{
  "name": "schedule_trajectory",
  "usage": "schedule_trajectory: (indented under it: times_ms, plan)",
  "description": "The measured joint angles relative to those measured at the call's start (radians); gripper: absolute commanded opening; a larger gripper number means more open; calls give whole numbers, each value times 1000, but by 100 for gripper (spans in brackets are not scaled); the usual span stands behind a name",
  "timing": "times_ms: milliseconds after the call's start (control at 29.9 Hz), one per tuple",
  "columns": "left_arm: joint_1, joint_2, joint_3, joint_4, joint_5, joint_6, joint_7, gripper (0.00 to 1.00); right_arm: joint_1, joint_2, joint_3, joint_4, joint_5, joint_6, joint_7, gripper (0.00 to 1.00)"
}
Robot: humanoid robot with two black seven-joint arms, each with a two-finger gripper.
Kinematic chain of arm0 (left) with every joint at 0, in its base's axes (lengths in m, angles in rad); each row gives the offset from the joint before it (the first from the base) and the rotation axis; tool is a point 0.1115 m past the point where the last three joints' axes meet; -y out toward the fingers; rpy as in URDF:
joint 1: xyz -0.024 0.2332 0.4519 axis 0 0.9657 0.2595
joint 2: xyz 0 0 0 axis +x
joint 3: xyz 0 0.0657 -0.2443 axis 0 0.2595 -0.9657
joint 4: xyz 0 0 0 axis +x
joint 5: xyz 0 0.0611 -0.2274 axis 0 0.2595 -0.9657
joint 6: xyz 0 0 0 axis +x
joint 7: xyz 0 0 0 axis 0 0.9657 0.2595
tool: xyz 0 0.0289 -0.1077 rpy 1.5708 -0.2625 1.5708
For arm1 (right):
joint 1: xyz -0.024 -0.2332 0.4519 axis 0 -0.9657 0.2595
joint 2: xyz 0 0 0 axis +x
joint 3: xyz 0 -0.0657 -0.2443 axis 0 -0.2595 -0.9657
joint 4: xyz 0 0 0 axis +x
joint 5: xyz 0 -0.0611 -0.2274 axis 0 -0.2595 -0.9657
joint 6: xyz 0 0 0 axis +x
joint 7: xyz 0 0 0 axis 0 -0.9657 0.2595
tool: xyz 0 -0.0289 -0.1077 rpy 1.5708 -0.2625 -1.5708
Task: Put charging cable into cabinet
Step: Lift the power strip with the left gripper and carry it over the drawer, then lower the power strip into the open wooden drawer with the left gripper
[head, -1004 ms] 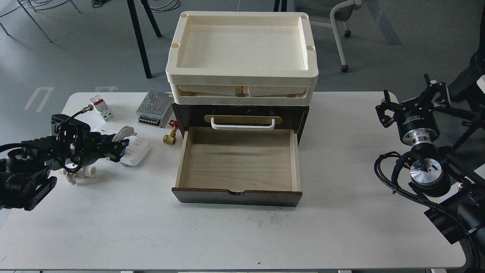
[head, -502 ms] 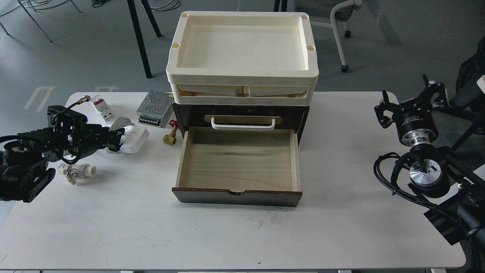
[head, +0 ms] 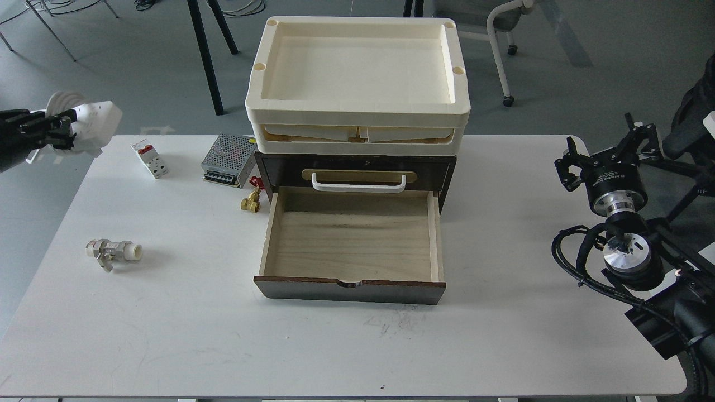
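Observation:
My left gripper (head: 62, 131) is shut on the charging cable (head: 92, 125), a white power strip with its cord coiled around the middle, and holds it high in the air at the far left, beyond the table's back left corner. The cabinet (head: 357, 167) is dark brown and stands at the middle back of the table. Its lower drawer (head: 351, 237) is pulled fully out, with a pale wood inside that holds nothing. The upper drawer is shut, with a white handle (head: 358, 183). My right gripper (head: 609, 148) is open and empty above the table's right edge.
Two stacked cream trays (head: 357, 117) sit on the cabinet. A small white red-switched block (head: 149, 158), a perforated metal box (head: 229, 160) and a brass valve (head: 251, 201) lie left of the cabinet. A white-ended valve (head: 110, 252) lies at the left front.
My left gripper has lifted the charging cable off the table and carried it up and to the far left. The white-ended valve is now uncovered. The right arm has barely moved.

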Motion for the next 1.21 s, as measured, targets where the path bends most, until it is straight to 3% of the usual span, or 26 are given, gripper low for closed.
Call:
schedule_trajectory:
  times_ms: [100,301,469,569,904,1105,1205]
  plan:
    - [-107,79,-2,-115,-66,-86,0,5,1,0,0,-2,0,-3,0,100]
    - [-309,240,-50,-491,-201,-267,-1,5,3,0,2,-2,0,-4,0,100]
    - [-386,298,-61,-810,-198,-309,-1,5,1,7,-2,9,1,-4,0,100]
    - [-414,294,-61,-937,-137,-314,-1,5,0,12,-2,10,1,-4,0,100]
    - [-452,65,-61,-1246,57,-316,-1,6,-1,14,-3,5,0,-2,1,100]
    - [-420,-105,-33,-1260,67,-357,1,6,1,14,-3,5,0,-2,1,100]
    - [-351,-163,-15,-1243,90,-374,26,6,1,14,-3,5,0,-2,1,100]
